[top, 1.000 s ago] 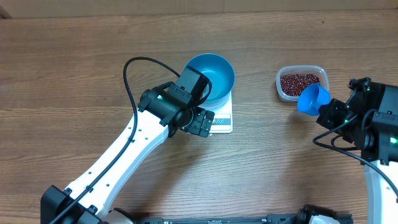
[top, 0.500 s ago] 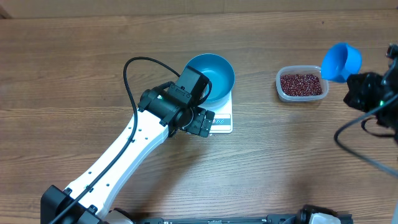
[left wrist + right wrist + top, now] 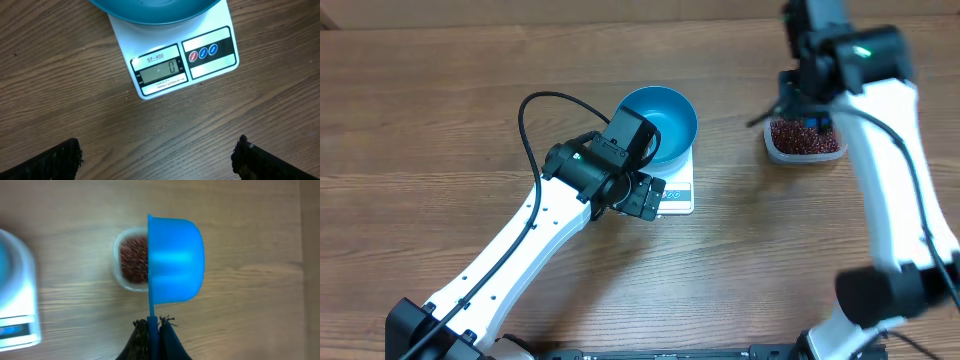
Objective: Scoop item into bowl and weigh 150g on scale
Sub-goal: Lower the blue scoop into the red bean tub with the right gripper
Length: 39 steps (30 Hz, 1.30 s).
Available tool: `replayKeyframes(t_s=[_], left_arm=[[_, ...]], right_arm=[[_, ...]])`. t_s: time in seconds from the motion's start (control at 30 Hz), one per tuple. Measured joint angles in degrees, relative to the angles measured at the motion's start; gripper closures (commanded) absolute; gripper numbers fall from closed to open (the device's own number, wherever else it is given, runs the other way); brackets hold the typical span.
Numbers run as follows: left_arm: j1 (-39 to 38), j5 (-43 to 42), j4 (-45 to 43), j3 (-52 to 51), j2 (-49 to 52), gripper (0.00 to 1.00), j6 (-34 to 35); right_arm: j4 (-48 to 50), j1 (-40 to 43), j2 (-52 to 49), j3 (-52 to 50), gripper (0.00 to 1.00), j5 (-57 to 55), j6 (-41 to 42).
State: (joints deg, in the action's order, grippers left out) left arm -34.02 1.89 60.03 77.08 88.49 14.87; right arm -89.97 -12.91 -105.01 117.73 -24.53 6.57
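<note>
Right wrist shows my right gripper (image 3: 152,326) pinched shut on the scoop (image 3: 175,262) over the beans (image 3: 133,260), three o'clock from the bowl (image 3: 665,112) on the scale (image 3: 170,60). My left gripper (image 3: 157,150) gapes empty. I judge the scooping is starting; next, dip in.

Blue bowl (image 3: 665,115) rests on the scale (image 3: 680,187), beans (image 3: 795,137) in the clear tub (image 3: 772,150)

overhead straight down on table (image 3: 420,100), left wrist close over scale (image 3: 175,60), right wrist higher above tub (image 3: 116,255), all share scale
</note>
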Motion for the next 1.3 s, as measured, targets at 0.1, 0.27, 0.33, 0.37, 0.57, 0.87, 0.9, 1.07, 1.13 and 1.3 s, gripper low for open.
replayKeyframes(t_s=[0.1, 0.27, 0.33, 0.37, 0.57, 0.87, 0.9, 1.07, 1.13, 1.3], left_arm=[[0.00, 0.00, 0.00, 0.00, 0.00, 0.00, 0.00], [0.00, 0.00, 0.00, 0.00, 0.00, 0.01, 0.00], [0.00, 0.00, 0.00, 0.00, 0.00, 0.00, 0.00], [0.00, 0.00, 0.00, 0.00, 0.00, 0.00, 0.00], [0.00, 0.00, 0.00, 0.00, 0.00, 0.00, 0.00], [0.00, 0.00, 0.00, 0.00, 0.00, 0.00, 0.00], [0.00, 0.00, 0.00, 0.00, 0.00, 0.00, 0.00], [0.00, 0.00, 0.00, 0.00, 0.00, 0.00, 0.00], [0.00, 0.00, 0.00, 0.00, 0.00, 0.00, 0.00], [0.00, 0.00, 0.00, 0.00, 0.00, 0.00, 0.00]], right_arm=[[-1.40, -0.02, -6.34, 0.00, 0.96, -2.78, 1.01], [-1.38, 0.09, -11.34, 0.00, 0.96, -5.95, 3.58], [-1.01, 0.11, -11.54, 0.00, 0.96, -6.51, 4.11], [-0.72, 0.13, -11.54, 0.00, 0.96, -6.73, 4.33], [0.39, 1.36, -11.54, 0.00, 0.96, -7.45, 5.20], [0.17, 4.20, -11.82, 0.00, 0.96, -7.23, 5.42], [0.17, 4.20, -12.02, 0.00, 0.96, -7.21, 5.40], [0.20, 4.20, -14.12, 0.00, 0.96, -7.19, 5.40], [0.33, 4.17, -14.84, 0.00, 0.96, -7.17, 5.42], [0.59, 4.20, -15.19, -0.04, 0.96, -7.15, 5.35]])
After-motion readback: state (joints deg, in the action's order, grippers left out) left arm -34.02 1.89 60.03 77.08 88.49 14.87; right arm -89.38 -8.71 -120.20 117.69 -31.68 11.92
